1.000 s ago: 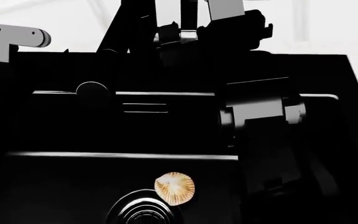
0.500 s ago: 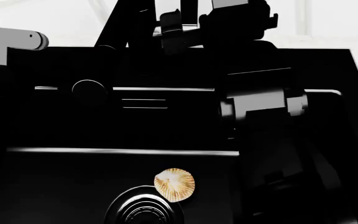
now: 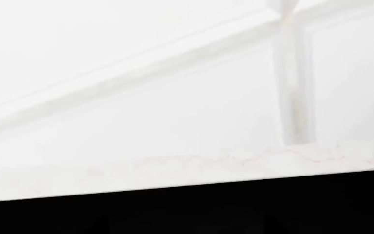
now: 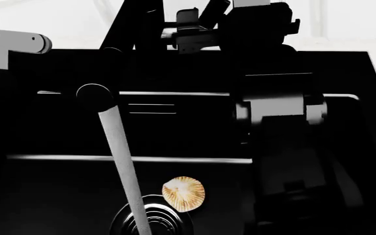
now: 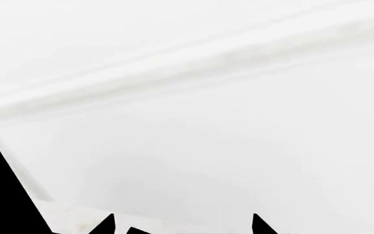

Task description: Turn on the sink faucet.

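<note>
Sink point(image 4: 57, 196) fills the lower head view: one glossy black basin, stepped ledge as a bright line across it, one round drain point(image 4: 165, 223) of shiny rings at the bottom edge. One pale ribbed shell point(image 4: 183, 194) lies in the basin, touching the drain's upper right rim. Sink faucet point(image 4: 95, 94): round nozzle sits over the basin's rear ledge, left of centre; its dark spout runs up toward the back wall and is hard to separate from the black arm parts. One pale stream of water point(image 4: 124, 171) now falls from the nozzle, slanting down to the drain; half a second ago there was no stream, only the dry nozzle. Shell and drain unchanged. Right arm point(image 4: 281, 110) stands large over the right half of the basin, hiding that side. Right gripper point(image 4: 198, 27) is up at the back by the faucet base, against the white wall; it has tilted since the earlier frame, fingers apart with a wide gap, nothing visibly held. Left arm point(image 4: 11, 41) shows only as a grey link at far left; left gripper not visible, state cannot be told. Left wrist view: white worktop point(image 3: 174, 170) edge and wall panel only. Right wrist view: white wall, dark finger tips point(image 5: 105, 225) at the edge.
</note>
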Robot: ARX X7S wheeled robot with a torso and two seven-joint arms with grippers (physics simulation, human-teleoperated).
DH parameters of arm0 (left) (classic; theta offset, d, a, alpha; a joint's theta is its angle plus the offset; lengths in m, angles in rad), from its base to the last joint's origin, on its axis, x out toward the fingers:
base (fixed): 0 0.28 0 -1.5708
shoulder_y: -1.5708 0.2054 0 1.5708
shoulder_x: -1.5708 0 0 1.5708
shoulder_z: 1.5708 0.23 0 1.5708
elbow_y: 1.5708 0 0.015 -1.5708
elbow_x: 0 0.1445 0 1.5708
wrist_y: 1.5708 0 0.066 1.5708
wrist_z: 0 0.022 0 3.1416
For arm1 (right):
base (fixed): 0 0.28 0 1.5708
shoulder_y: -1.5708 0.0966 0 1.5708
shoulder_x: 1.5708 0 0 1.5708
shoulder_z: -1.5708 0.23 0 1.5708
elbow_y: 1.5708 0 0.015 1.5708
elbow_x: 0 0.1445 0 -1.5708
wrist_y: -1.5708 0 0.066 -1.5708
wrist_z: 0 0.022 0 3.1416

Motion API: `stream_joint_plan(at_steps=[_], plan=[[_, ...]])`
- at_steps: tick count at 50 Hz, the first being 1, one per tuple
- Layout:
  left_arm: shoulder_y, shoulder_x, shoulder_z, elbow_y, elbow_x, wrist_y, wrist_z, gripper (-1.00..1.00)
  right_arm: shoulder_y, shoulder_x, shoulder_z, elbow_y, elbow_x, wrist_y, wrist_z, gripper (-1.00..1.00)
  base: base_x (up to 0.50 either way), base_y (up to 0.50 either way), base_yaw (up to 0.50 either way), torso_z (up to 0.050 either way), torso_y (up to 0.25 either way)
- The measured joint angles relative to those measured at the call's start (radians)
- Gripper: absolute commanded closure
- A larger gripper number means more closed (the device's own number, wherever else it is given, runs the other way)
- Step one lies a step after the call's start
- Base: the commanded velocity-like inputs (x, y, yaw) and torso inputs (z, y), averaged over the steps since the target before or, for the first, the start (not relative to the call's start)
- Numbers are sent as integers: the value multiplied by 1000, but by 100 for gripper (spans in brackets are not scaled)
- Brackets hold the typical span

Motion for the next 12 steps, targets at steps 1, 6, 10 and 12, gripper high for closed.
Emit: stream_joint_plan(at_steps=[1,6,10,12], plan=[[0,0,1,1,0,-1,0,-100,-1,0,9,-1,-5,1,-2,-100,0,0,0,0,0],[0,1,4,3,-1,-1,-3,-100,-7,0,58,-5,-30,5,-13,-100,0,0,0,0,0],[2,1,6,4,-2,-1,-4,-100,-12,0,99,-8,-47,8,-23,-100,0,0,0,0,0],[2,1,6,6,-3,-3,-4,-100,-14,0,117,-9,-54,8,-28,-100,0,0,0,0,0]])
